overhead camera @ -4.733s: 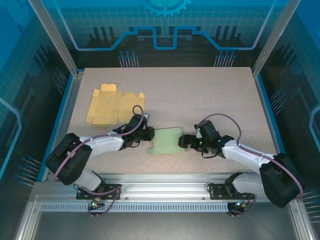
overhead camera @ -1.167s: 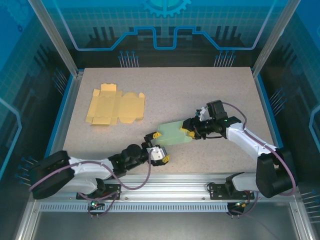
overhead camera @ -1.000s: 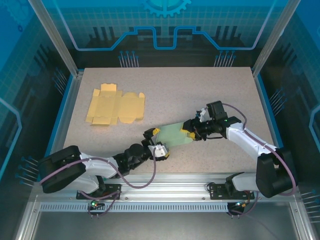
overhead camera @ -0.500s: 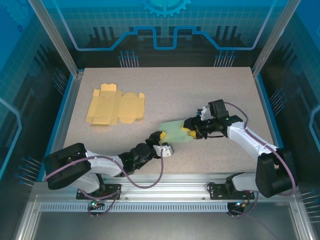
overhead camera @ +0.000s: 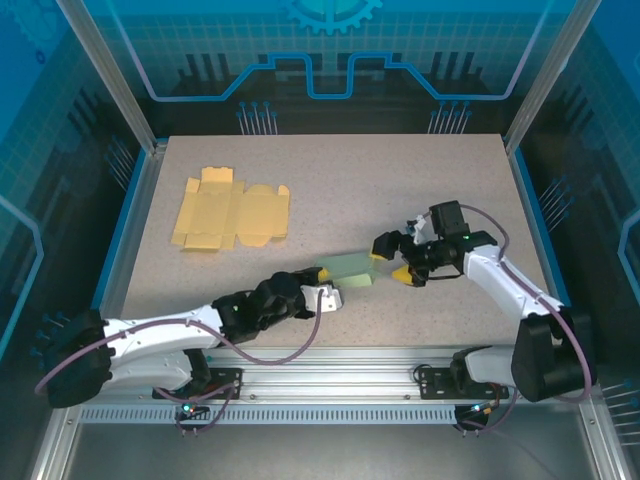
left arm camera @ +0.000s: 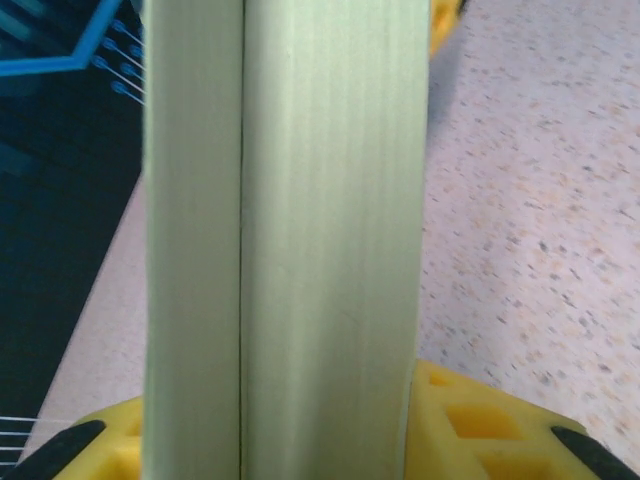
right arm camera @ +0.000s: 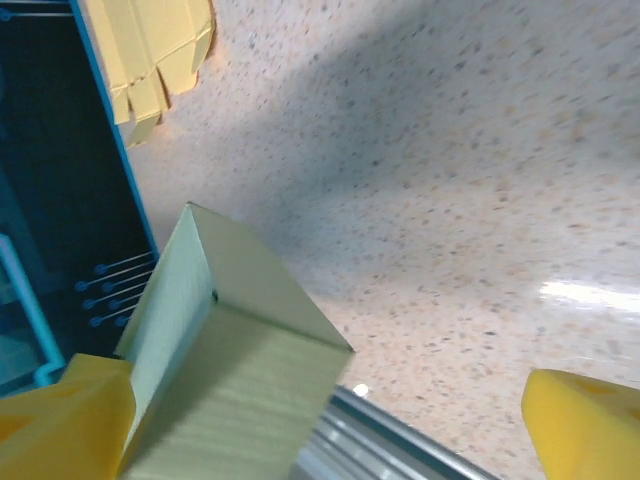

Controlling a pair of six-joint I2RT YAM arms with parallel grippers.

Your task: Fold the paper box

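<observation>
Bare table (overhead camera: 420, 180) lies open across the far middle and right. A flat yellow sheet (overhead camera: 230, 210) occupies the far left; the box (overhead camera: 350, 268), left arm (overhead camera: 170, 335) and right arm (overhead camera: 505, 285) crowd the near centre.

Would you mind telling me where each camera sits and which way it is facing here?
Top external: above, behind the bases, looking down on the table; both arms, left gripper, right gripper.
Left wrist: along its yellow fingers, clamped on the green box.
Right wrist: past its spread fingers to the flat yellow carton.
Both wrist views share the green box.
</observation>
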